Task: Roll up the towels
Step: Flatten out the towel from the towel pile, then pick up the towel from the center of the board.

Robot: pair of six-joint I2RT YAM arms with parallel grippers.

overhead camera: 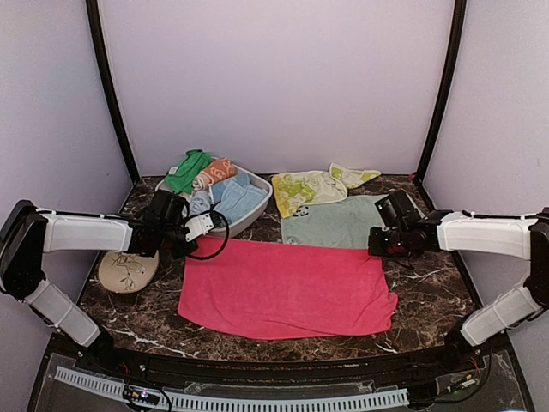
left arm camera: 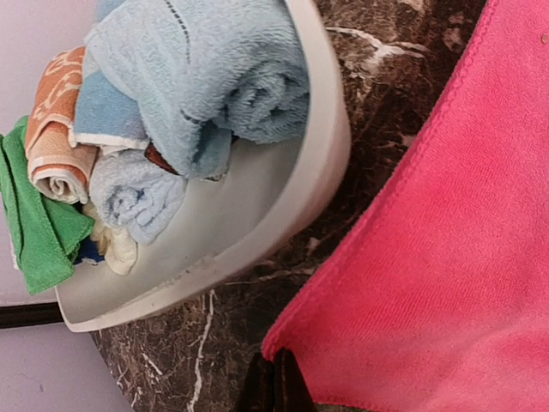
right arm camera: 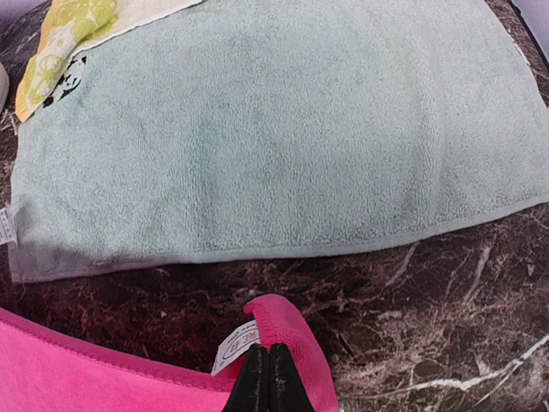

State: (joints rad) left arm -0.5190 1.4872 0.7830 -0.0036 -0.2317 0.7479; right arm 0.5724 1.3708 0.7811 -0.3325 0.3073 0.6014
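The hot-pink towel [overhead camera: 287,287] lies spread flat in the middle of the table. My left gripper [overhead camera: 190,246] is shut on its far left corner; in the left wrist view the dark fingertips [left arm camera: 276,382] pinch the towel's corner [left arm camera: 296,348]. On the far right corner my right gripper [overhead camera: 378,250] is shut too, its fingertips [right arm camera: 266,373] holding the raised pink corner [right arm camera: 296,330] beside a white label [right arm camera: 233,348]. The pale mint towel [overhead camera: 339,221] [right arm camera: 274,129] lies flat behind the pink one. Across its far left corner lies the yellow-lime towel [overhead camera: 313,187] [right arm camera: 69,34].
A pale basin [overhead camera: 256,215] [left arm camera: 283,206] at the back left holds several rolled towels, blue, orange and green. A beige dish [overhead camera: 127,270] sits at the left under the left arm. Dark marble tabletop [overhead camera: 429,292] shows around the towels.
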